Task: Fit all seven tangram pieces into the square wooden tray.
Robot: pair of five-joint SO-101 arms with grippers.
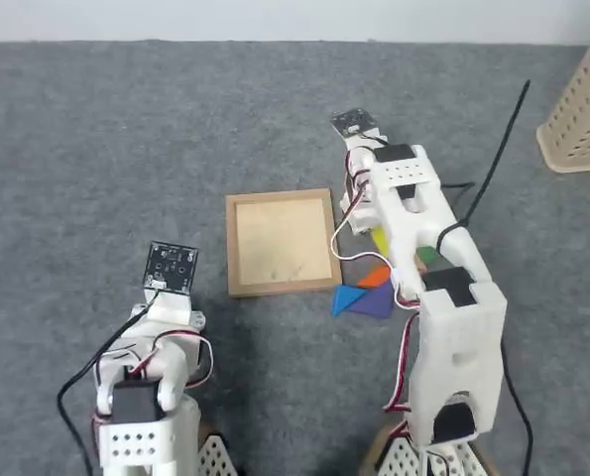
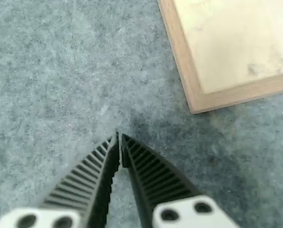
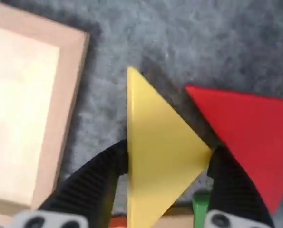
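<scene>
The square wooden tray (image 1: 233,248) lies empty at mid-table. Just off its right side my right gripper (image 3: 169,159) is shut on a yellow triangle (image 3: 155,147), one finger against each of two edges. A red triangle (image 3: 246,128) lies close beside the yellow one. The tray's rim (image 3: 67,95) runs along the other side of the gripper. In the high view a yellow piece (image 1: 379,241), an orange one (image 1: 374,278), a blue one (image 1: 348,299), a purple one (image 1: 380,303) and a green one (image 1: 425,256) cluster under the right arm, partly hidden. My left gripper (image 2: 118,138) is shut over bare carpet near the tray's corner (image 2: 193,102).
Grey carpet covers the whole table. A perforated beige basket (image 1: 582,109) stands at the far right edge. The right arm's body (image 1: 443,297) overhangs the loose pieces. Open carpet stretches to the left of and beyond the tray.
</scene>
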